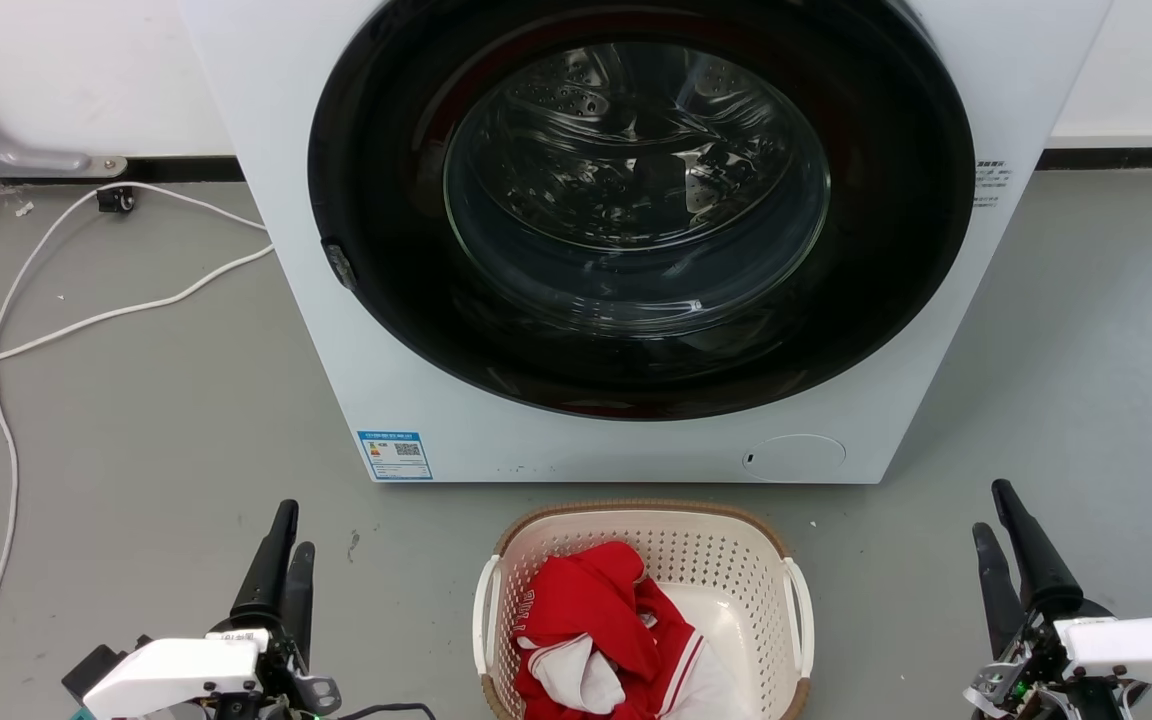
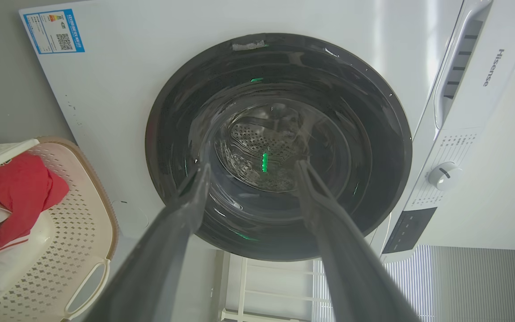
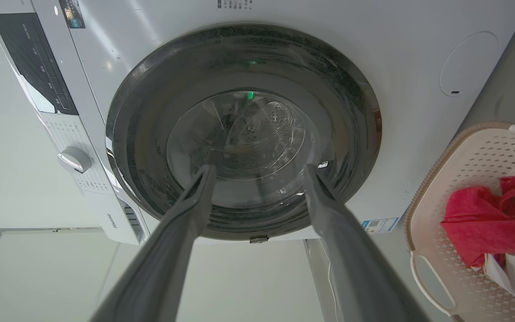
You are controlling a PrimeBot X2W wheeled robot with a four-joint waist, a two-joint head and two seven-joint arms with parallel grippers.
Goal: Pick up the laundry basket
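Low in the middle of the head view, the basket (image 1: 696, 560) stands on the grey floor (image 1: 156, 420) just near of the washer (image 1: 386, 400), between the two grippers and well apart from both. It is cream, with perforated walls, a brown woven-look rim and a white handle on its left and right sides. Red and white clothes (image 1: 596, 610) lie crumpled in it, mostly on its left half. The left gripper (image 1: 294, 535) is at lower left and the right gripper (image 1: 992, 512) at lower right, both pointing far, toward the washer; seen edge-on, their spread is hard to judge. A white cable (image 1: 6, 330) trails over the floor at far left.

From the left wrist, the left gripper (image 2: 253, 166) has its fingers spread wide and holds nothing, framing the washer's (image 2: 119, 89) dark round door (image 2: 373, 134). This view adds the washer's dial (image 2: 443, 174), its panel and a blue label (image 2: 54, 31). The basket (image 2: 83, 214) sits at the picture's left edge with both handles (image 2: 87, 286) and the clothes (image 2: 16, 188) in sight.

From the right wrist, the right gripper (image 3: 259, 167) is likewise spread and empty before the door (image 3: 356, 112). The dial (image 3: 75, 158) shows at left, and the basket (image 3: 476, 152) at the right edge, with the clothes (image 3: 485, 223) and both handles (image 3: 427, 281).
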